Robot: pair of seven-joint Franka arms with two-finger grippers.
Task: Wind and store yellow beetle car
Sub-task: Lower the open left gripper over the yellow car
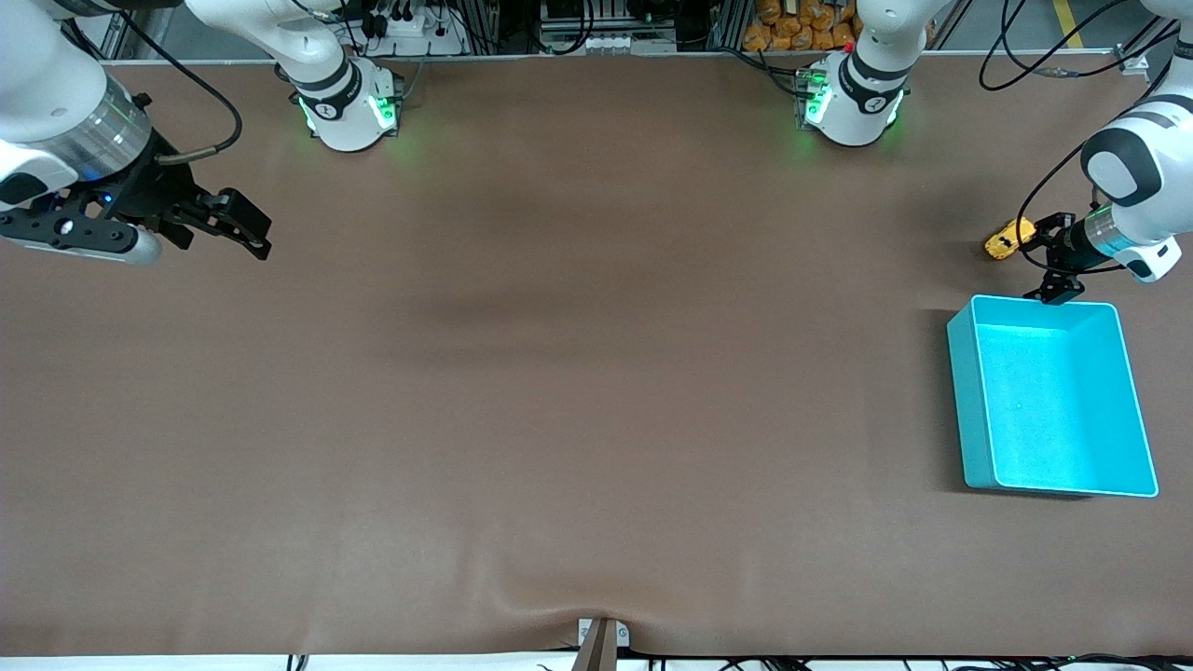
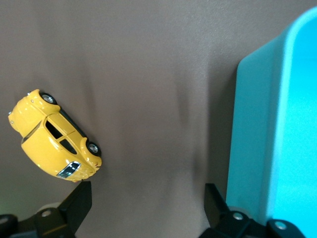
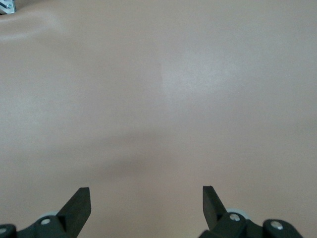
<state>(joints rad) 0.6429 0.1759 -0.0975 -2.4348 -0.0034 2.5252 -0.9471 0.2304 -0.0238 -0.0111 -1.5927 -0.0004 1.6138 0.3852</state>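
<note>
The yellow beetle car (image 1: 1008, 239) stands on its wheels on the brown table at the left arm's end, a little farther from the front camera than the teal bin (image 1: 969, 391). My left gripper (image 1: 1046, 259) is open and empty, low over the table between the car and the bin. In the left wrist view the car (image 2: 52, 144) lies just off one fingertip (image 2: 79, 201), and the bin's wall (image 2: 252, 124) is beside the other. My right gripper (image 1: 244, 226) is open and empty, and waits over bare table at the right arm's end (image 3: 147, 203).
The teal bin has nothing in it. The two arm bases (image 1: 349, 107) (image 1: 853, 98) stand along the table's edge farthest from the front camera. A small bracket (image 1: 601, 638) sits at the table's edge nearest to the camera.
</note>
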